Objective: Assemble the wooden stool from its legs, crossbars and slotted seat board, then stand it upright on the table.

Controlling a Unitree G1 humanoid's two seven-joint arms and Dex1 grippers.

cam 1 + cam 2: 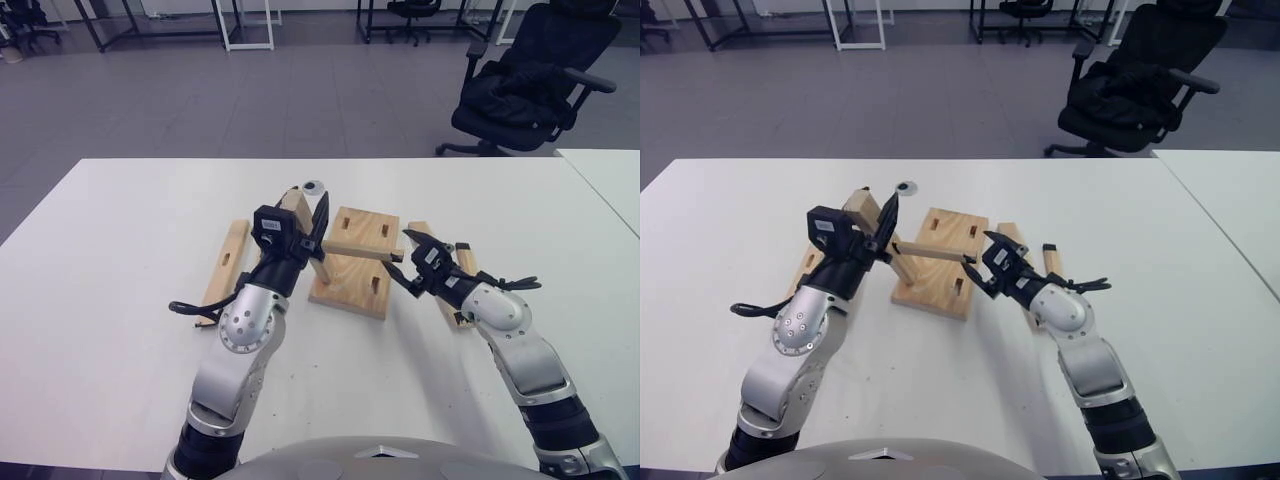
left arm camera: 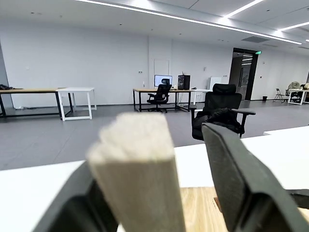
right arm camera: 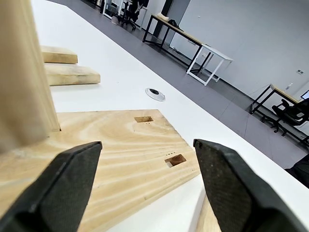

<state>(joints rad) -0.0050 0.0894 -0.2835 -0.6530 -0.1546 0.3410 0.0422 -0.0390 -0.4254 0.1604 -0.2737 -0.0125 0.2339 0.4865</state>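
Your left tool [image 1: 301, 217] is opening around a stool leg [image 2: 137, 169]. Its crossbar [image 1: 360, 251] juts over the slotted seat board [image 1: 348, 290], which lies flat on the worktop [image 1: 120, 220]. Your right tool [image 1: 405, 260] is spread at the crossbar's free end.

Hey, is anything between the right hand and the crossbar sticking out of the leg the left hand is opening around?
Nothing visible. The open right hand sits right at the free end of the crossbar, above the seat board. The left hand is opening around the leg.
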